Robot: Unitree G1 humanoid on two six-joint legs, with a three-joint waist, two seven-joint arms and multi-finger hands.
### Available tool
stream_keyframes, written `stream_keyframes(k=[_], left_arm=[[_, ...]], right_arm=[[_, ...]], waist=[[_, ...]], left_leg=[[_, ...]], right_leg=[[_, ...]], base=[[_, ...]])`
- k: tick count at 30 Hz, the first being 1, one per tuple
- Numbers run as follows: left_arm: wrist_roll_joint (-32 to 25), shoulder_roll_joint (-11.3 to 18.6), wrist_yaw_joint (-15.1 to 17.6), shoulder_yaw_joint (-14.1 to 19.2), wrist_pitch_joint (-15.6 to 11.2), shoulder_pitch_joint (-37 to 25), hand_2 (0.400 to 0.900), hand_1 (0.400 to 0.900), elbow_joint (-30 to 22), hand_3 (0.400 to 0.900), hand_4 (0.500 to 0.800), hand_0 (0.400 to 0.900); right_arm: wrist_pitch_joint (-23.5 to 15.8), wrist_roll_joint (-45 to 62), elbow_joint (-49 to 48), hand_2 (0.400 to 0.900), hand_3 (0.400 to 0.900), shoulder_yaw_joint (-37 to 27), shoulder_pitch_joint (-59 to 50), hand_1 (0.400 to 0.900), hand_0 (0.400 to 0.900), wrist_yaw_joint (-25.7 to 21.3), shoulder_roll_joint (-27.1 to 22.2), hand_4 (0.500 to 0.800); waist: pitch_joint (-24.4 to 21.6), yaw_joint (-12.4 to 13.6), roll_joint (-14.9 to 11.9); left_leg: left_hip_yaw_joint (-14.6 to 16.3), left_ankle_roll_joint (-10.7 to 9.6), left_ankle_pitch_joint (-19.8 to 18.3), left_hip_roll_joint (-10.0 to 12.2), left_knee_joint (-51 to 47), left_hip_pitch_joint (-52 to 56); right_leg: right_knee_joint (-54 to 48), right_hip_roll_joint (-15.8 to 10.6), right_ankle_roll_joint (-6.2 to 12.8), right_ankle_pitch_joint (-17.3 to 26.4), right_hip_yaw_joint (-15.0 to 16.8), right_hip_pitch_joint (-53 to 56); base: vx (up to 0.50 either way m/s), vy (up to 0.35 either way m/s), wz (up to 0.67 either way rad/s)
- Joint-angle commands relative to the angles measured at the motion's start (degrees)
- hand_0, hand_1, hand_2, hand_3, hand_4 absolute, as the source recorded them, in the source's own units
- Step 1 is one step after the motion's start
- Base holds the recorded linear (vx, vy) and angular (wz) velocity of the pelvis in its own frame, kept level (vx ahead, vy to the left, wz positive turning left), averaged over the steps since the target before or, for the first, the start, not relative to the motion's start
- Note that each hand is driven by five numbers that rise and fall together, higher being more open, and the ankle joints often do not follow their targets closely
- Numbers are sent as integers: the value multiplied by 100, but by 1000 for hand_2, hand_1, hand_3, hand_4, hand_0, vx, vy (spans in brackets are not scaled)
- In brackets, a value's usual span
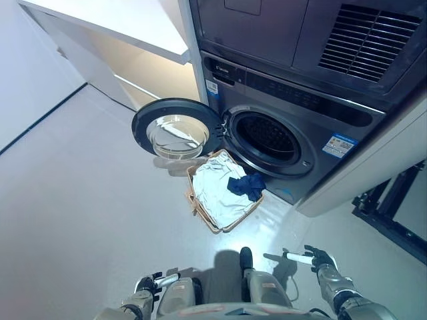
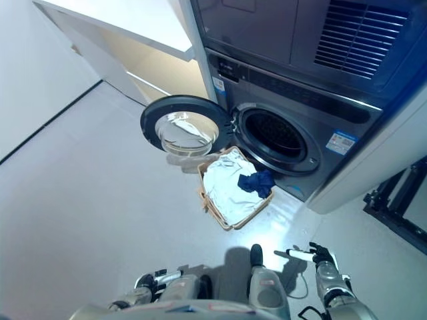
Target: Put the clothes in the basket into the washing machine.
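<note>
White and dark-blue clothes (image 1: 227, 190) fill a tan basket (image 1: 200, 212) on the pale floor (image 1: 80, 200), just below the washing machine (image 1: 293, 133), whose round door (image 1: 175, 130) hangs open to the left w/ the drum (image 1: 267, 139) exposed. Robot's right hand (image 1: 310, 257), fingers straight and holding nothing, sits low right, well apart from the basket. Left hand (image 1: 150, 283) is at bottom edge, also well short of it; grip can't be told.

A matt grey metal washing machine (image 1: 293, 133) with a glossy glass-windowed round door (image 1: 177, 130) faces a tan woven basket (image 1: 200, 207) of soft white cloth (image 1: 217, 190) on smooth floor (image 1: 80, 200).
</note>
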Motion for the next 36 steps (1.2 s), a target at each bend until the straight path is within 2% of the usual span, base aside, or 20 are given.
stream_keyframes(k=[1, 2, 3, 5, 6, 7, 11, 13, 16, 18, 19, 20, 21, 23, 25, 27, 29, 30, 32, 36], left_arm=[[54, 225, 67, -141, 26, 458, 900, 900, -383, 900, 800, 900], [54, 225, 67, -141, 26, 459, 900, 900, -384, 900, 800, 900], [77, 221, 66, -136, 31, 524, 900, 900, -378, 900, 800, 900], [117, 212, 62, -162, 26, 566, 900, 900, -391, 900, 800, 900], [117, 212, 62, -162, 26, 567, 900, 900, -392, 900, 800, 900], [164, 188, 75, -179, 28, 579, 900, 900, -379, 900, 800, 900], [214, 214, 125, -165, 23, 614, 900, 900, -329, 900, 800, 900], [215, 240, 123, -104, 30, 644, 900, 900, -287, 900, 800, 900], [194, 325, 113, -18, 46, 706, 900, 900, -306, 900, 800, 900], [201, 446, 105, 15, 49, 635, 900, 900, -328, 900, 800, 900], [201, 445, 105, 15, 49, 635, 900, 900, -328, 900, 800, 900], [148, 595, 129, 23, 56, 476, 900, 900, -394, 900, 800, 900], [104, 660, 175, 4, 47, 384, 900, 900, -426, 900, 800, 900], [41, 739, 207, 26, 38, 310, 900, 900, -470, 900, 800, 900], [-13, 783, 229, 18, 31, 242, 900, 900, -516, 900, 800, 900], [-13, 796, 271, -9, 13, 154, 900, 900, -519, 900, 800, 900], [0, 820, 347, -17, -2, 88, 900, 900, -523, 900, 800, 900], [-11, 845, 390, -23, -26, 46, 900, 900, -544, 900, 800, 900], [-22, 860, 462, -5, -50, 37, 900, 900, -568, 900, 800, 900], [-138, 855, 529, 53, -49, 104, 900, 900, -561, 900, 800, 900]], right_arm=[[2, -46, -32, 900, 900, 285, 187, 900, 900, -184, -349, 800], [2, -46, -32, 900, 900, 285, 189, 900, 900, -184, -349, 800], [13, -100, 25, 900, 900, 309, 221, 900, 900, -170, -331, 800], [19, -202, 72, 900, 900, 353, 259, 900, 900, -165, -329, 800], [18, -202, 72, 900, 900, 353, 260, 900, 900, -165, -329, 800], [31, -267, 118, 900, 900, 367, 296, 900, 900, -190, -311, 800], [11, -301, 178, 900, 900, 406, 318, 900, 900, -201, -209, 800], [23, -331, 233, 900, 900, 419, 307, 900, 900, -150, -151, 800], [9, -222, 238, 900, 900, 349, 326, 900, 900, -137, -27, 800], [-18, -90, 149, 900, 900, 318, 333, 900, 900, -88, 99, 800], [-18, -90, 149, 900, 900, 318, 333, 900, 900, -88, 99, 800], [-41, -60, 48, 900, 900, 398, 195, 900, 900, -84, 133, 800], [-66, -66, -28, 900, 900, 475, 106, 900, 900, -105, 169, 800], [-74, -32, -173, 900, 900, 523, 80, 900, 900, -132, 222, 800], [-89, -25, -313, 900, 900, 588, 51, 900, 900, -172, 225, 800], [-104, -73, -475, 900, 900, 673, -44, 900, 900, -240, 192, 800], [-129, -194, -771, 900, 900, 780, -118, 900, 900, -325, 128, 800], [-141, -289, -935, 900, 900, 862, -169, 900, 900, -360, 69, 800], [-130, -393, -1201, 900, 900, 953, -253, 900, 900, -423, -24, 800], [-105, -676, -1444, 900, 900, 1115, -540, 900, 900, -569, -290, 800]], waist=[[271, 1, 142], [282, -9, 140], [217, 20, 152], [192, 60, 183], [209, 51, 177], [157, 109, 255], [110, 171, 202], [42, 222, 159], [-82, 291, -30], [-35, 312, -215], [-48, 316, -211], [160, 321, -290], [277, 298, -341], [386, 280, -350], [446, 285, -348], [532, 303, -353], [628, 272, -388], [681, 271, -403], [767, 284, -455], [823, 387, -406]], left_leg=[[708, 961, 478, -523, 358, -511], [701, 962, 480, -529, 349, -493], [670, 1027, 368, -653, -415, -571], [527, 1085, 385, -739, -1384, -471], [523, 1086, 399, -751, -1416, -434], [310, 1031, 828, -779, -2408, -412], [196, 883, 1183, -712, -3232, -538], [246, 890, 1249, -665, -3106, -463], [350, 1136, 966, -765, -2669, -538], [483, 1330, 713, -814, -2457, -500], [485, 1328, 715, -808, -2454, -518], [584, 1445, 550, -799, -2346, -497], [667, 1484, 503, -800, -2330, -463], [724, 1525, 405, -801, -2362, -359], [721, 1520, 366, -801, -2366, -318], [710, 1503, 342, -804, -2362, -339], [633, 1493, 297, -810, -2224, -427], [584, 1491, 276, -813, -2120, -519], [526, 1478, 228, -795, -1829, -737], [394, 1407, 258, -763, -1636, -1083]], right_leg=[[499, -3, 370, -582, 464, -260], [494, -9, 372, -586, 456, -240], [415, -7, 410, -604, 423, -55], [310, 16, 454, -618, 366, 109], [301, 7, 457, -621, 361, 138], [184, 93, 485, -625, 278, 292], [-37, 180, 506, -710, 306, 683], [-137, 177, 541, -827, 432, 960], [-36, -3, 682, -984, 517, 1155], [746, -115, 804, -1077, 534, 912], [754, -109, 802, -1075, 538, 890], [1785, -199, 931, -916, 491, 204], [2070, -245, 1005, -802, 447, -47], [2299, -299, 945, -792, 386, -387], [1936, -214, 857, -810, 376, -578], [1240, -186, 826, -604, 388, -747], [781, -187, 881, -331, 553, -851], [745, -178, 897, -234, 668, -960], [780, -217, 865, -229, 676, -983], [1006, -155, 752, -314, 544, -1239]], base=[[160, -109, 10], [268, -104, 5], [272, -64, 3], [267, -34, 4], [270, 28, 8], [279, 40, 14], [346, 111, -9], [424, 247, -51], [456, 315, -50], [287, 222, -31], [150, 235, -31], [95, 241, -32], [136, 304, -36], [122, 178, -19], [107, 83, -4], [57, -19, 14], [14, -106, 31], [-6, -164, 34], [-24, -202, 27], [-7, -229, 23]])
